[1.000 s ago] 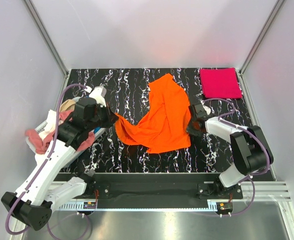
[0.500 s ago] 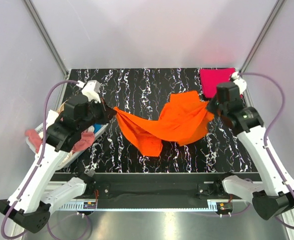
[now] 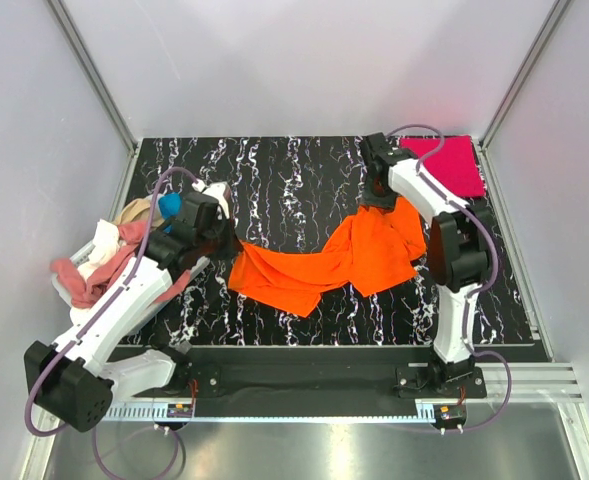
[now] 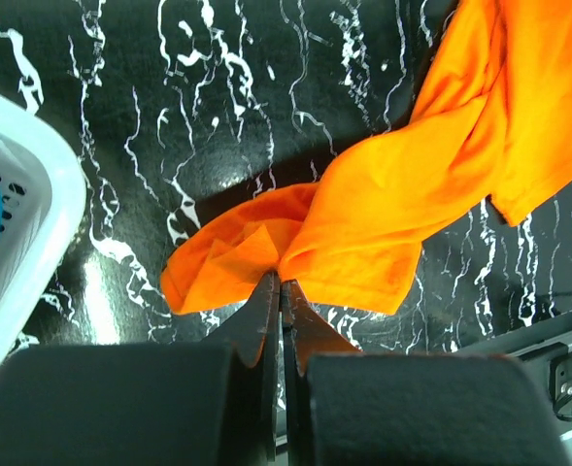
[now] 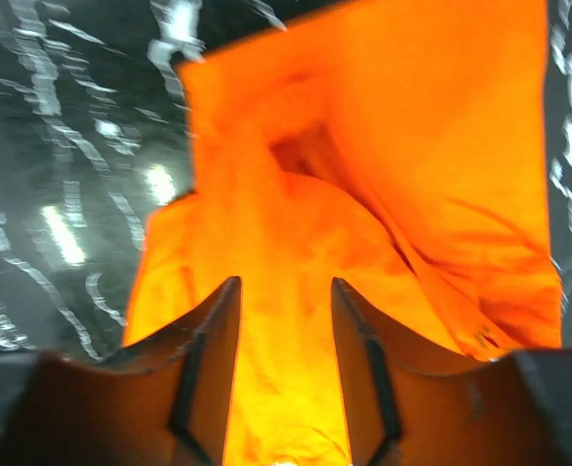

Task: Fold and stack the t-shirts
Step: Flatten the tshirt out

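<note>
Along the near edge of the desk, open marbled room ahead of both arm bases. Farther in, across the middle: orange t-shirt, slack and rumpled, running from left of centre toward the right. At its left corner, pinched tight in the left gripper, fingers pressed together on the cloth, plain from the left wrist view and the top view. Beside that, at the desk's left edge, white basket with heaped shirts spilling over. From the right wrist view alone: right gripper spread above the orange cloth's far right end, contact unclear. At the far right corner, crimson-pink t-shirt, folded flat, just beyond the right arm.
</note>
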### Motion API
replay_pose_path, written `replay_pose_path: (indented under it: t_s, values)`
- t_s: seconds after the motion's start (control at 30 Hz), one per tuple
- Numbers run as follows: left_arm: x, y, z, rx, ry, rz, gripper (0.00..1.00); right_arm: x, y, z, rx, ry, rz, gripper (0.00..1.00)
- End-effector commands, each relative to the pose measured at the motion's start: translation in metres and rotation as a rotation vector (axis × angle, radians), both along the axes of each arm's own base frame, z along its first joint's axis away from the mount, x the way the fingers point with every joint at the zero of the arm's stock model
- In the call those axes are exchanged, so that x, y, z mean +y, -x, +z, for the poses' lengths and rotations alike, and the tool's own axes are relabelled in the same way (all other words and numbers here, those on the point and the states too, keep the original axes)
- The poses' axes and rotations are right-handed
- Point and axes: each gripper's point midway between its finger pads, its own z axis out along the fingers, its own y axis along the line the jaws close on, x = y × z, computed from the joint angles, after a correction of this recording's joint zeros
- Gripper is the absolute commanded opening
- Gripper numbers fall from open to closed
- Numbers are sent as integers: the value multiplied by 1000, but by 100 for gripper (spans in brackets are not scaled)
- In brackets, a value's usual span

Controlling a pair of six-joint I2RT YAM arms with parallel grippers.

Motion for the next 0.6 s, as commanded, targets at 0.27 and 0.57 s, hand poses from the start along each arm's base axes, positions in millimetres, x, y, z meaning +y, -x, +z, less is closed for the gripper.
replay_pose_path:
  t_s: [0.27, 0.57]
  values:
    - [-8, -12, 23, -116, 45, -30, 0, -97, 109, 20, 12, -99, -418, 51]
    - [-11, -8, 30, -140, 66, -60, 0, -100, 144, -45, 93, -221, -499, 42]
